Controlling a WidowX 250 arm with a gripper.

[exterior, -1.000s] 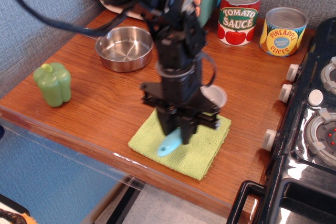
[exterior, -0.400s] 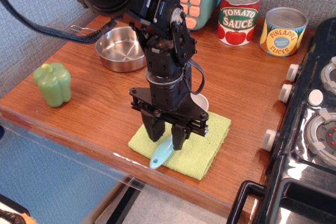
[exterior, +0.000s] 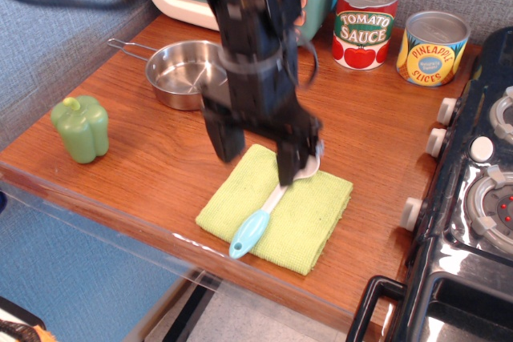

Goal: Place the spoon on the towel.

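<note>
The spoon [exterior: 261,218] lies diagonally on the lime-green towel [exterior: 313,218]. Its light blue handle points to the towel's front edge; its pale bowl is at the back, partly hidden behind a finger. My gripper [exterior: 255,154] hovers above the towel's back part, open and empty, its two black fingers [exterior: 288,162] spread wide, clear of the spoon.
A steel pan [exterior: 180,74] with a wire handle sits at the back left. A green toy bell pepper [exterior: 80,127] stands at the left edge. Tomato sauce [exterior: 365,22] and pineapple [exterior: 432,47] cans stand at the back. A toy stove [exterior: 473,198] borders the right side.
The gripper has let go of the spoon, opened wide and risen. The spoon now lies flat on the towel.
</note>
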